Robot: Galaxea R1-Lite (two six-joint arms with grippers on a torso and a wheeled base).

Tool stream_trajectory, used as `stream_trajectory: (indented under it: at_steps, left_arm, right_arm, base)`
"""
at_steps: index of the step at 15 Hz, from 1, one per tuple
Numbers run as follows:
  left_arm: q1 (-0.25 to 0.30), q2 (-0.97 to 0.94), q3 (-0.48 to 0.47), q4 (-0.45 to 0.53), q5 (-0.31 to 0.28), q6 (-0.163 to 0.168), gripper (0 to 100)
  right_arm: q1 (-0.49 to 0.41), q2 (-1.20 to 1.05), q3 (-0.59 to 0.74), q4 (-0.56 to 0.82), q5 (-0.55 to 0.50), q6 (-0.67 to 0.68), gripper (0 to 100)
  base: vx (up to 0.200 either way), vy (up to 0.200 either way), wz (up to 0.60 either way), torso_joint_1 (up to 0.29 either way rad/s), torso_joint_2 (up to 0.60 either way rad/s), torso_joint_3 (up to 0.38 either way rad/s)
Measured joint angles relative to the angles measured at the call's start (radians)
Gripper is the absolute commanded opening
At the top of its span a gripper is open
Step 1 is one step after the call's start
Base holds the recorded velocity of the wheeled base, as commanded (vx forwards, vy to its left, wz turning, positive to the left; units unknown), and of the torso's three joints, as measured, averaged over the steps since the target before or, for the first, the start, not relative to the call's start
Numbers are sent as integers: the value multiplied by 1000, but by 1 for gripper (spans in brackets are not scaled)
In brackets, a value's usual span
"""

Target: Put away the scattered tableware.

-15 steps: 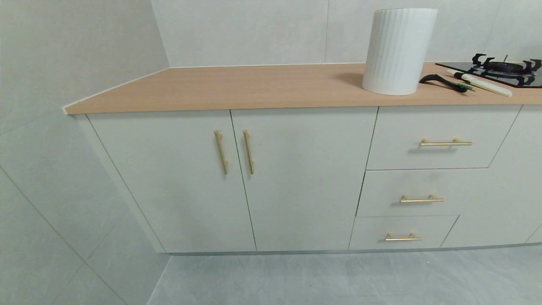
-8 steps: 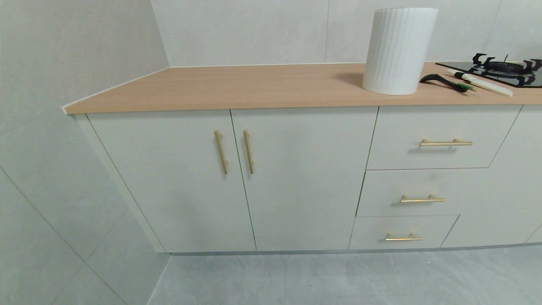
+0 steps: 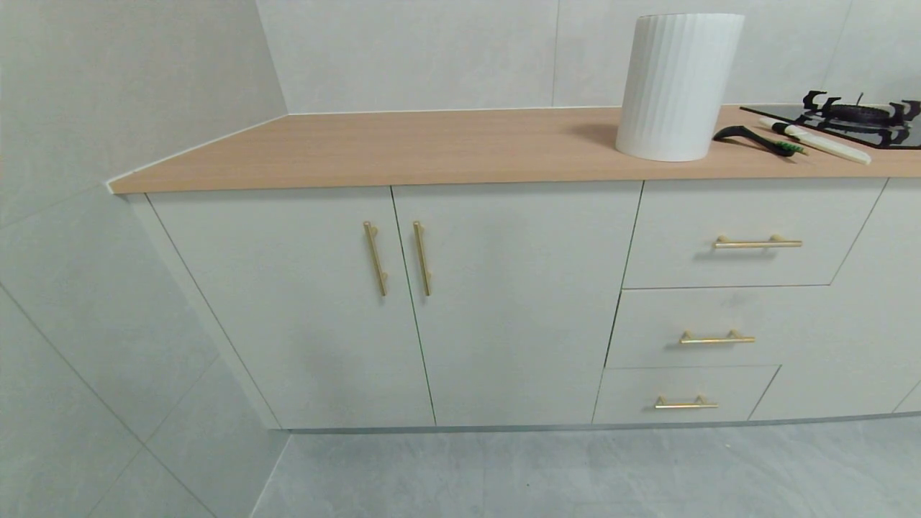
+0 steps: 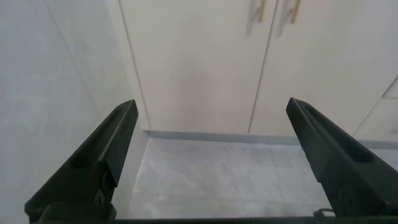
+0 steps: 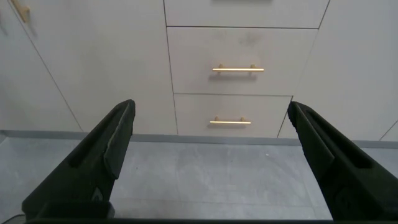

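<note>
I have the left gripper (image 4: 211,107) spread wide with nothing between its black fingers. It sits low over the grey tiled floor (image 4: 211,180) and faces the pale double cabinet doors (image 4: 199,62). The right gripper (image 5: 211,107) is just as wide and just as empty, pointed at the pale lower drawers (image 5: 236,50), each with a thin gold bar handle.

In the head view the scattered tableware lies on the light brown wooden surface (image 3: 403,147). I see a black curved utensil with a green tip (image 3: 752,137) and a long cream-white utensil (image 3: 820,142) side by side. They are just right of the tall white ribbed cylindrical holder (image 3: 676,86), by the near edge of the black gas hob (image 3: 856,115).
</note>
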Motion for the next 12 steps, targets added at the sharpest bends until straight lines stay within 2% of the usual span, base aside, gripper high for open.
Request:
stream_trajectory:
  at_steps: [4,7,12]
  left_arm:
    - [0,0,0,7,-5,6,100]
    - [0,0,0,10,-32,39,100]
    - [0,0,0,10,-35,33,100]
  right_arm:
    - [1,0,0,1,5,1,100]
    - [0,0,0,2,9,1,100]
    - [0,0,0,2,9,2,100]
  base:
    - [0,0,0,0,0,0]
    - [0,0,0,0,0,0]
    - [0,0,0,0,0,0]
